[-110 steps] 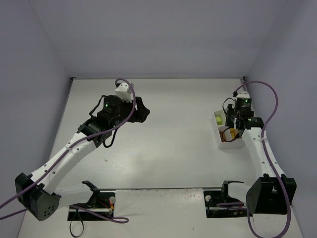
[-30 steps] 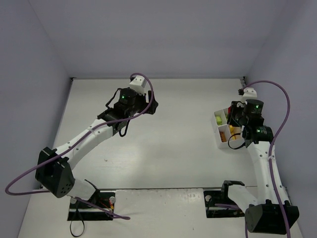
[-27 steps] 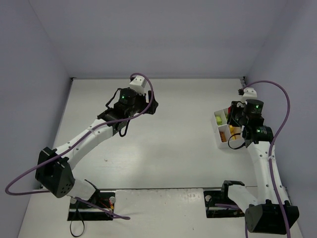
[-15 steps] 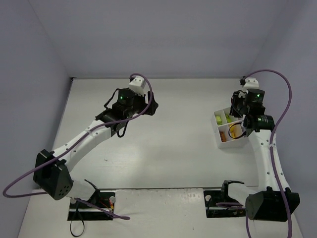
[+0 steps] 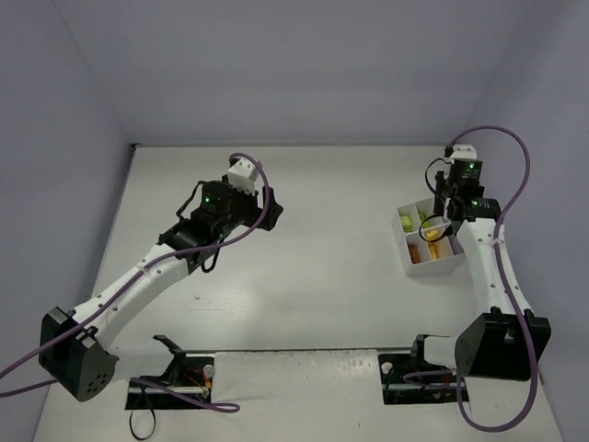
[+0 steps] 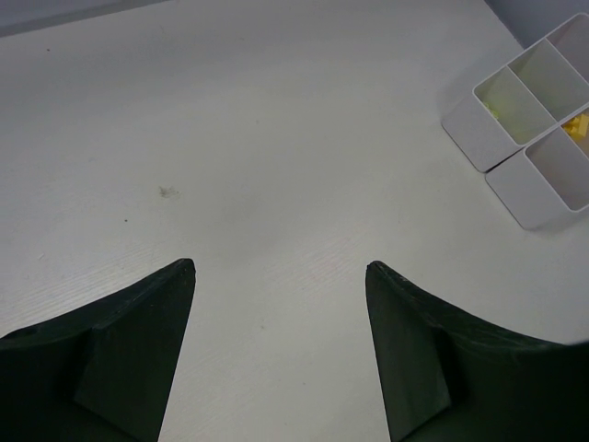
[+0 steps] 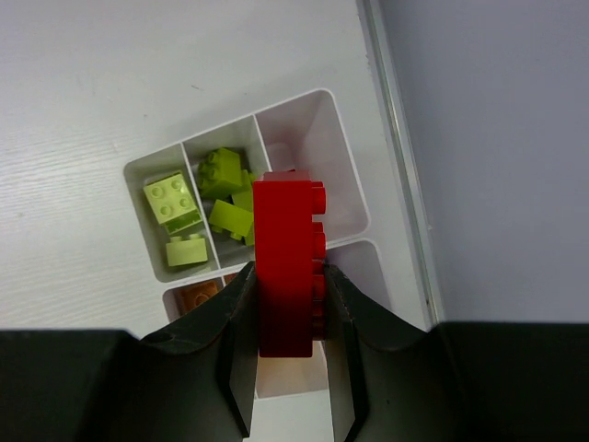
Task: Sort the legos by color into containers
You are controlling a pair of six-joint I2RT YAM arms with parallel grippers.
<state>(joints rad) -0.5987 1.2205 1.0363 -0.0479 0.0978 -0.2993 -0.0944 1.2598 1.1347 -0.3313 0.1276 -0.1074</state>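
Observation:
My right gripper [image 7: 289, 269] is shut on a red lego brick [image 7: 287, 230], held upright with its studs facing right. It hangs above the white divided tray [image 7: 361, 184] of containers. Lime green legos [image 7: 175, 201] lie in the compartments left of the brick, and a brown one [image 7: 195, 295] shows below them. From above, the right gripper [image 5: 443, 204] is over the tray [image 5: 406, 256] at the table's right side. My left gripper [image 6: 281, 269] is open and empty over bare table. It [image 5: 268, 210] is at mid-left, far from the tray [image 6: 467, 138].
The tray sits close to the right wall [image 5: 515, 184], and a thin table edge strip [image 7: 391, 138] runs beside it. Purple cables [image 5: 515, 152] loop from both arms. Two black arm mounts [image 5: 419, 364] stand at the near edge.
My right gripper has shifted toward the back over the tray, still shut on the red brick. The left gripper has swung a little left and nearer, staying open.

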